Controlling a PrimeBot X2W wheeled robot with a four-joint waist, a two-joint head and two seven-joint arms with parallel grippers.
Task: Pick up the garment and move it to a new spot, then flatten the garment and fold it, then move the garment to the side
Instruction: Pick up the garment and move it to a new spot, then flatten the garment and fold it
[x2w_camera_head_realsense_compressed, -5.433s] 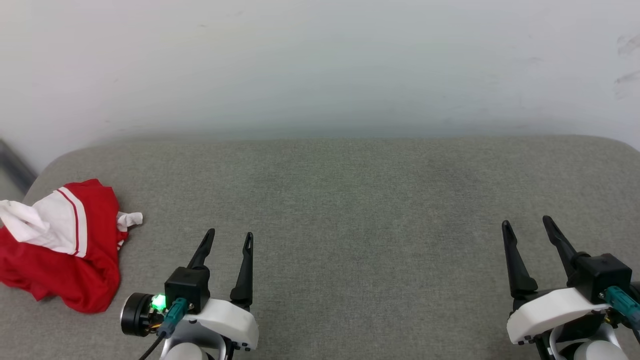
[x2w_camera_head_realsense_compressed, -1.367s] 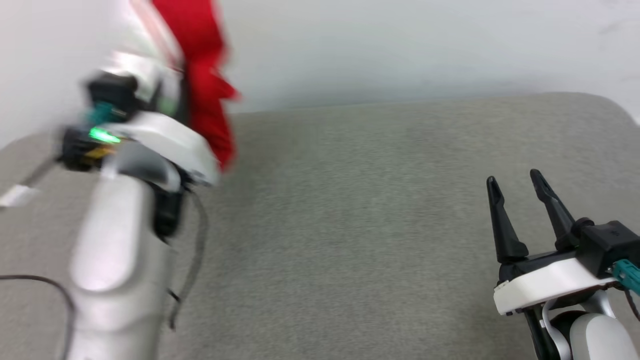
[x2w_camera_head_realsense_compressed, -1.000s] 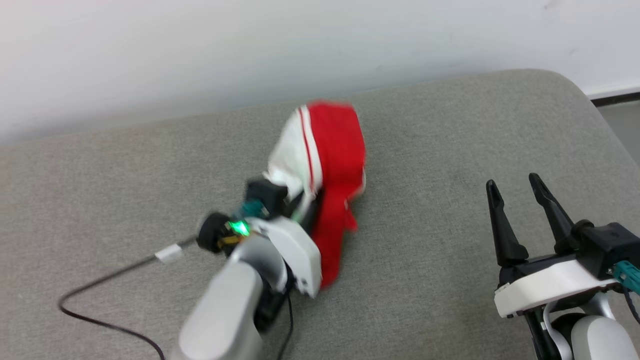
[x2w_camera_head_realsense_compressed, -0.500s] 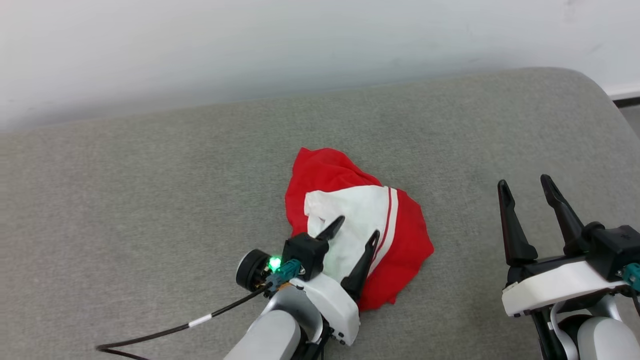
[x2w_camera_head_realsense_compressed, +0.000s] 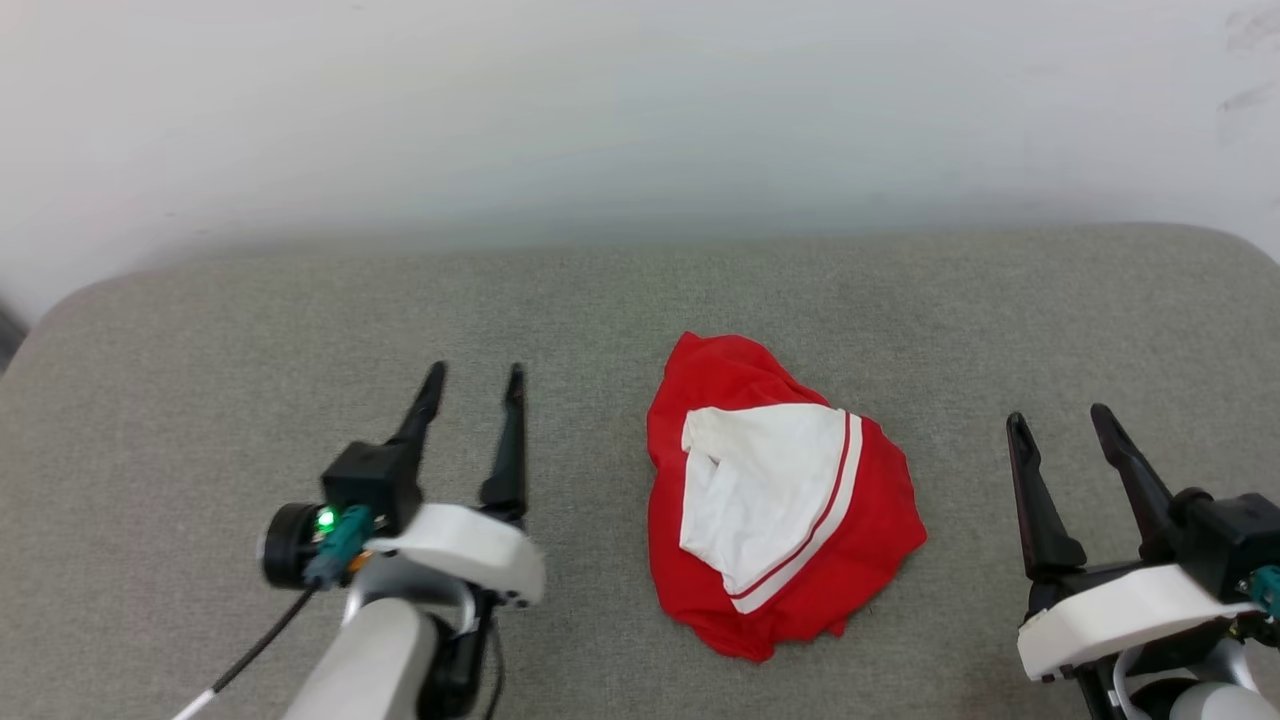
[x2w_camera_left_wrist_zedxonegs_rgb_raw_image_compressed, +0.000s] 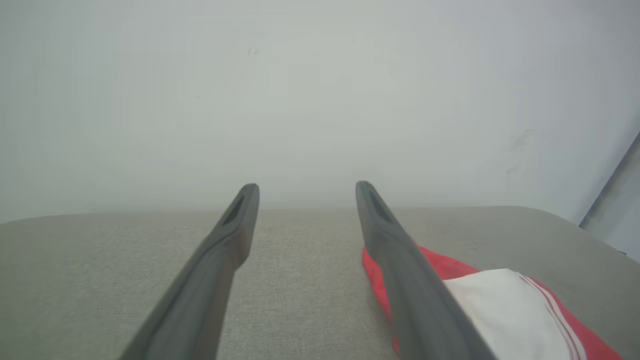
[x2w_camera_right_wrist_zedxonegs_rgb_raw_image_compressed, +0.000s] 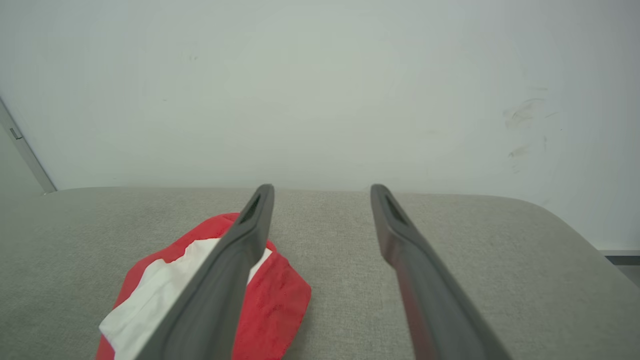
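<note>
Two grippers sit nearest the camera, both spread wide, both empty. The left gripper (x2w_camera_head_realsense_compressed: 475, 370) is low on the left, with a green light (x2w_camera_head_realsense_compressed: 325, 519) glowing at its wrist and a black cable (x2w_camera_head_realsense_compressed: 250, 650) running off the bottom edge. The right gripper (x2w_camera_head_realsense_compressed: 1057, 414) is at the lower right, its arm cut by the frame. Between them, touching neither, the garment (x2w_camera_head_realsense_compressed: 770, 490) lies in a crumpled heap on the grey cushion (x2w_camera_head_realsense_compressed: 600, 320), a little right of centre, bare fabric on every side. It's bright red, with a white panel on top edged by a thin red-and-white stripe. The bunching hides sleeves and neckline, so front or back, I cannot tell. In each wrist view a dark finger crosses part of the heap. Beyond the cushion's rounded far edge stands a pale wall (x2w_camera_head_realsense_compressed: 640, 110) with faint scuff marks (x2w_camera_head_realsense_compressed: 1245, 60) at the upper right.
</note>
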